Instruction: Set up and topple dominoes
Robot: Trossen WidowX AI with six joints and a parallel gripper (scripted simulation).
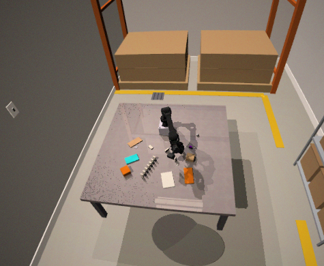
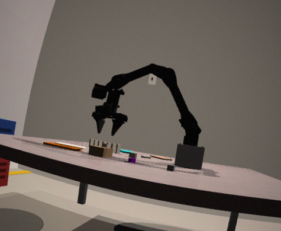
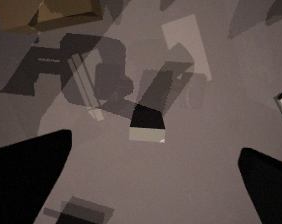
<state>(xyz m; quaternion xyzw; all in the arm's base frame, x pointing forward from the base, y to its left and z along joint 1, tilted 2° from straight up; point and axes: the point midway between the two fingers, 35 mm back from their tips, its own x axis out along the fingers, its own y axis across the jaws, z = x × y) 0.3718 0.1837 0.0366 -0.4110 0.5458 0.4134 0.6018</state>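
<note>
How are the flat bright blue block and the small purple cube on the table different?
The flat bright blue block is wide and thin, but the small purple cube is tiny and chunky. The blue block lies on one side of the domino row, while the purple cube sits across on the other, nearer the brown block. Both rest on the table, and neither is in the gripper.

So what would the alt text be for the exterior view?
A black robot arm arches over a table, its open gripper pointing down above a row of small standing dominoes and a brown block.
</note>
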